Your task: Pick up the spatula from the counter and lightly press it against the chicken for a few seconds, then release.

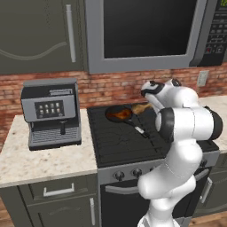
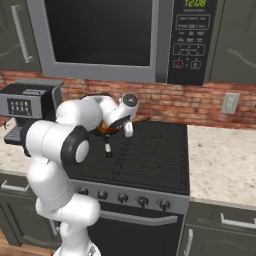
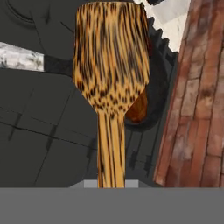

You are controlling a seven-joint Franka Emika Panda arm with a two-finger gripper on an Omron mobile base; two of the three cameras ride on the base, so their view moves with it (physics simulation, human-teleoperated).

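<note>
Brick wall (image 1: 102, 88) backs the black stove (image 1: 119, 144); near its pan (image 1: 125, 114) of chicken (image 3: 138, 109), the gripper (image 1: 149, 105) clamps the wooden spatula (image 3: 111, 65).

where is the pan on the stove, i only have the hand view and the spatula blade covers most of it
Observer: The left base view shows the pan on the stove's rear left burner.
Operator: is the blade over the chicken
Observer: From there the spatula blade sits by the pan's right rim, beside the chicken, not over its middle.
Operator: anything near on the left
Observer: A coffee machine stands on the counter left of the stove, apart from the pan.
</note>
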